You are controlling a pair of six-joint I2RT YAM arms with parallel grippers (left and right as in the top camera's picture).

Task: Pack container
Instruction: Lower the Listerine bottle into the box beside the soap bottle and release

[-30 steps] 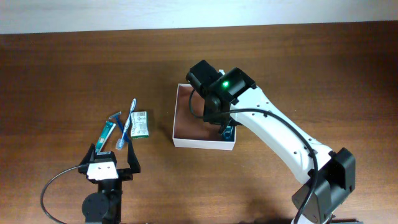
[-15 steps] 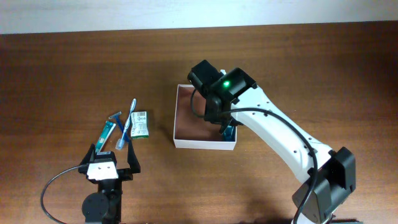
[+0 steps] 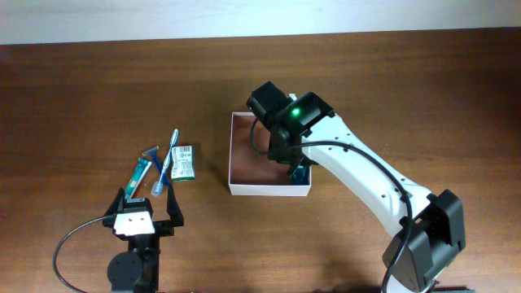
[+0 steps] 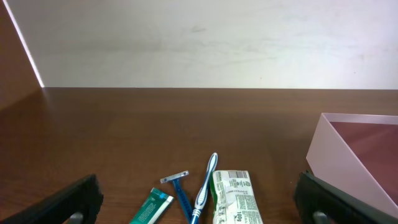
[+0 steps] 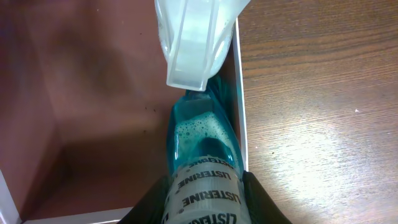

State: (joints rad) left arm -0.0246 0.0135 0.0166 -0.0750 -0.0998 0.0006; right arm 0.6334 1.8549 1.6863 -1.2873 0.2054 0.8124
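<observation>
Gripping a blue mouthwash bottle [image 5: 199, 143], the right gripper [image 5: 202, 200] holds it in the front-right corner of the container [image 3: 244, 186]; the left gripper [image 3: 145, 203], jaws wide apart, hovers near the front edge of the desk [image 3: 81, 89].

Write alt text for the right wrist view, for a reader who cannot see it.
The right gripper, shut on a Listerine bottle of teal mouthwash with a silvery cap, holds it inside the container, close along one thin white wall. Reddish-brown floor shows on one side of the bottle, and wooden table lies beyond the wall on the other.
</observation>
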